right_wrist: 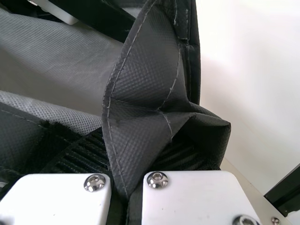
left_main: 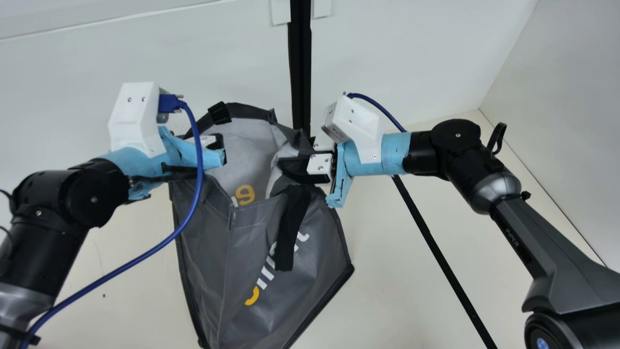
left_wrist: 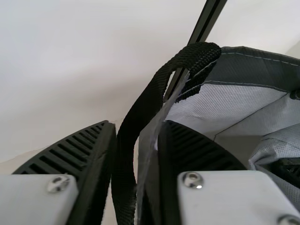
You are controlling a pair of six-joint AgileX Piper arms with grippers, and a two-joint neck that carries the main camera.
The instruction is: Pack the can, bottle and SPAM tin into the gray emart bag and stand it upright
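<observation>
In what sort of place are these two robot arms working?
Probably a robot test station: a cream tabletop with pale panels behind and at the side, a black upright post, and two arms with wrist cameras and blue cables at a gray bag.

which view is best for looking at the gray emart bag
The main view: it shows most of the gray emart bag, front and open mouth together. The left wrist view gives pale lining and a black strap; the right wrist view, a dark fold near the rim and some lining.
</observation>
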